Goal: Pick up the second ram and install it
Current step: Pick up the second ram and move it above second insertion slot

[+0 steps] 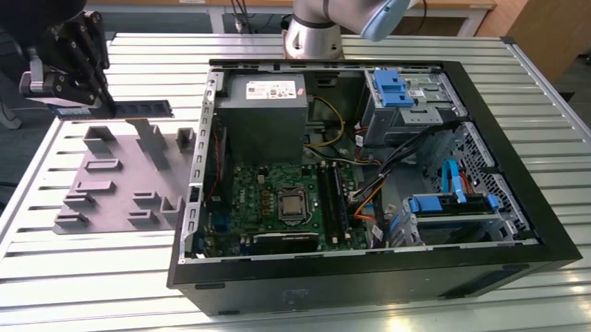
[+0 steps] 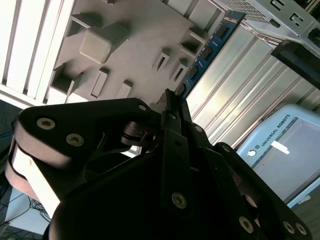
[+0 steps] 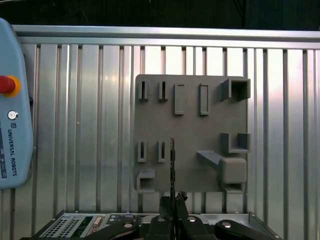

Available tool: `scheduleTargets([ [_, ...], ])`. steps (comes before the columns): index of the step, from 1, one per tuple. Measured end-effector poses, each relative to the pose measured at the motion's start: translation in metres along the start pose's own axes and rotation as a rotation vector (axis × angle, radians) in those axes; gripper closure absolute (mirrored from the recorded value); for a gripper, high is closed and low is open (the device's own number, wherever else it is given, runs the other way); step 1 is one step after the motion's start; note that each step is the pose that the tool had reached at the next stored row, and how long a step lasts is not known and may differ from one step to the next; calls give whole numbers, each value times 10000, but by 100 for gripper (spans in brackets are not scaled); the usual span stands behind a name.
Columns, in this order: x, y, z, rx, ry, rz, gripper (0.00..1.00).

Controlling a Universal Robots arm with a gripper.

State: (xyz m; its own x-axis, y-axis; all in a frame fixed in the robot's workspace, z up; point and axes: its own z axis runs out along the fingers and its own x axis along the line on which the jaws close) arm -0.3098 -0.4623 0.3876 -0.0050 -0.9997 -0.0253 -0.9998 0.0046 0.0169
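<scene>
Black gripper (image 2: 171,102) linkages with round screw heads are seen closest in the second wrist view, and much of the scene behind them is blocked. The two fingers are pressed together near the middle of the second ram (image 2: 207,52), a thin, narrow blue-green circuit-board strip with dark chips. The gripped part is hidden between the fingertips, while both ends are extended out on either side.

In the first wrist view the gripper (image 3: 173,197) is cut off by the frame edge. The second ram (image 3: 172,160) is seen edge-on as a thin dark line, so its face cannot be made out. Behind the strip, the flat grey plastic fixture (image 3: 190,130) with upright posts and slots is laid on the slatted aluminium table (image 3: 90,125). The strip does not touch the fixture. A light blue-grey teach pendant (image 3: 12,130) with a red button (image 3: 5,85) is seen beside the fixture, partly cropped.

In the exterior view the gripper (image 1: 104,104) and the second ram (image 1: 143,108) are found at the exterior view's left, over the far end of the fixture. They are held apart from the open black computer case (image 1: 369,277). Inside the case the large green motherboard (image 1: 254,187) is laid flat, partly covered by cables. Farthest back, the silver base of the robot arm (image 1: 312,38) is cropped by the frame.
</scene>
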Motion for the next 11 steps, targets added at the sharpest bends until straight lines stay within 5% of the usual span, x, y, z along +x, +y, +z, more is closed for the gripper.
scheduleTargets([
  [11,-1,-98,-1,1,-1,0,86],
])
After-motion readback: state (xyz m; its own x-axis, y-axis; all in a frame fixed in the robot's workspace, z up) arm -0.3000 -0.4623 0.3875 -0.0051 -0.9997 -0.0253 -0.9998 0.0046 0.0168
